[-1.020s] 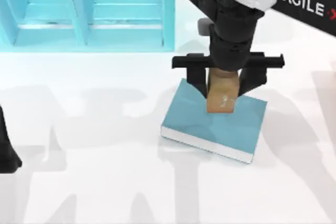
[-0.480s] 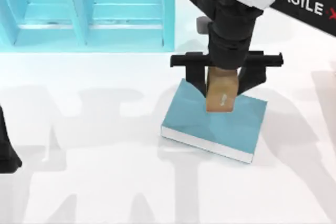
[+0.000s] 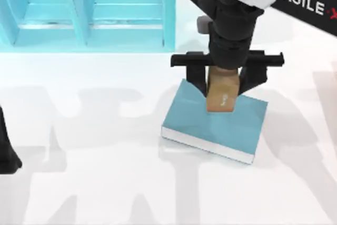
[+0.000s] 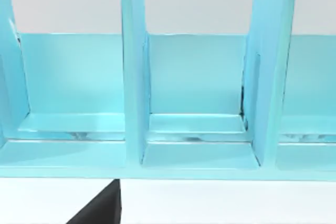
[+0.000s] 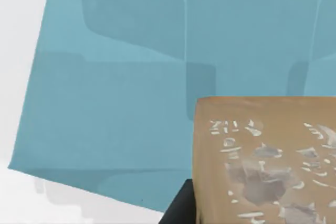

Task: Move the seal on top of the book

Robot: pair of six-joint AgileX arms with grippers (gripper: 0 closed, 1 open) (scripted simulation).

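The teal book (image 3: 192,122) lies flat on the white table, right of centre, white page edges facing the front. The tan seal (image 3: 221,96) stands upright over the book's back half, a white mark on its near face. My right gripper (image 3: 222,84) comes down from above and is shut on the seal, one dark finger on each side. The right wrist view has the seal (image 5: 262,161) close up against the book cover (image 5: 115,93). I cannot tell whether the seal's base touches the cover. My left arm (image 3: 7,154) is parked at the table's left edge.
A large teal compartmented shelf unit (image 3: 84,14) stands along the back left, its right wall close to the right arm. The left wrist view faces its compartments (image 4: 194,129). White table surface spreads in front of and to the left of the book.
Almost nothing differs; the right gripper and the seal have shifted only very slightly over the book. The left arm has stayed still.
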